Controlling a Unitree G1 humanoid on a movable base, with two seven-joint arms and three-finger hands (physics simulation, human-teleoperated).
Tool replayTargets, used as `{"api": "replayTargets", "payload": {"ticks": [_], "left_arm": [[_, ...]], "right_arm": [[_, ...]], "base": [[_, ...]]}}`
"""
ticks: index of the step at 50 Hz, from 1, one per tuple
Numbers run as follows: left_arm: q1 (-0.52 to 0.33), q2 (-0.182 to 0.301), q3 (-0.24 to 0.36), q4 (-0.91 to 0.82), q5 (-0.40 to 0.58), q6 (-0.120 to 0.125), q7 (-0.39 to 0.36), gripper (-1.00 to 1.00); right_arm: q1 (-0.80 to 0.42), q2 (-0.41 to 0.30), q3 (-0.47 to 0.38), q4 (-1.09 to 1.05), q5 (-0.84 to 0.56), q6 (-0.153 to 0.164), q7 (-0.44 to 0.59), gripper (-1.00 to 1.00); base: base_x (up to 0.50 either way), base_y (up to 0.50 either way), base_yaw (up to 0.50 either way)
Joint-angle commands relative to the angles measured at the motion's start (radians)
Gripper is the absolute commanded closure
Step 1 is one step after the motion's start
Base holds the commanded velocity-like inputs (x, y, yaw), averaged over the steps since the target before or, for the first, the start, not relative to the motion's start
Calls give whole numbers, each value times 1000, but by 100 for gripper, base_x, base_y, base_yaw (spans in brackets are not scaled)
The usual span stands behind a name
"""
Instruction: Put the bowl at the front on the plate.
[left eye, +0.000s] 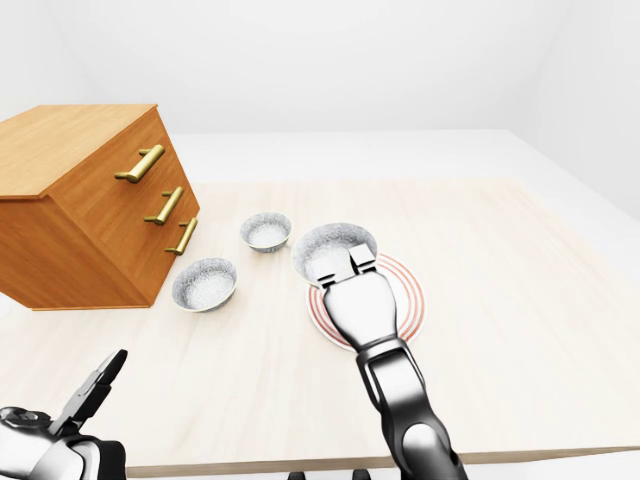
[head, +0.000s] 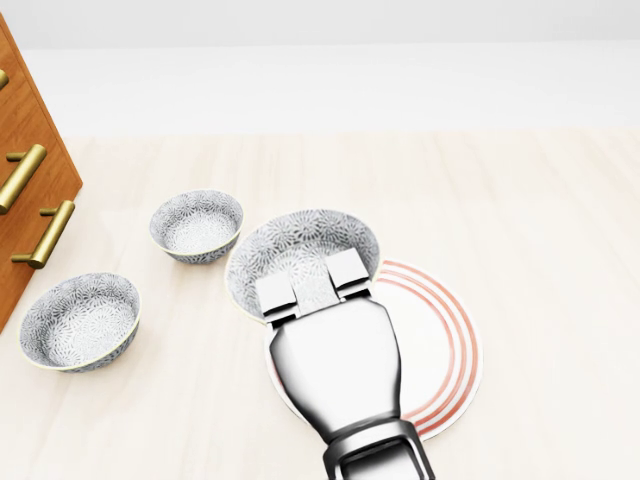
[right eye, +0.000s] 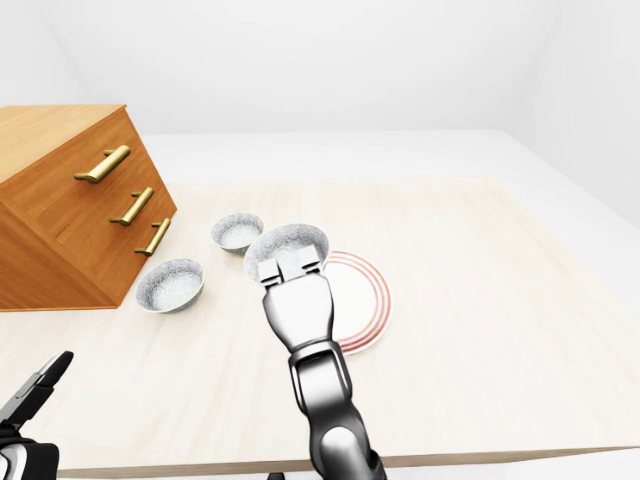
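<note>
In the head view a grey patterned bowl (head: 305, 240) hangs over the upper left edge of the white plate with red rings (head: 448, 350). My right hand (head: 312, 282) reaches in from the bottom of that view. Its fingers (head: 346, 268) lie over the bowl's near rim and close on it. The thumb is hidden under the bowl. The bowl looks raised off the table and partly overlaps the plate. My left hand (left eye: 88, 398) is low at the bottom left of the left-eye view with its fingers spread, holding nothing.
Two more patterned bowls (head: 197, 225) (head: 80, 320) rest on the light wooden table (left eye: 520, 330) left of the plate. A wooden drawer chest with brass handles (left eye: 80, 200) stands at the left. The table's near edge (left eye: 520, 455) runs along the bottom.
</note>
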Motion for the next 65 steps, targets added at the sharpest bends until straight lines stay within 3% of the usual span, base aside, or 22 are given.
{"api": "replayTargets", "payload": {"ticks": [1, 10, 38, 48, 65], "left_arm": [[2, -1, 3, -5, -5, 0, 0, -100], [2, 0, 0, -1, -11, 0, 0, -100], [3, -4, 8, -17, -13, 0, 0, -100], [4, -2, 6, -14, -17, 0, 0, -100], [-1, -1, 4, -4, -14, 0, 0, -100]], "right_arm": [[21, -26, -38, 75, 122, 0, -227, 100], [46, -46, -51, 123, 278, 0, -421, 100], [26, -32, -26, 169, 310, 0, -409, 100], [100, -81, -61, 181, 348, 0, -491, 100], [124, -100, -91, 179, 356, 0, -523, 100]], "base": [[0, 0, 0], [0, 0, 0], [0, 0, 0], [0, 0, 0], [0, 0, 0]]}}
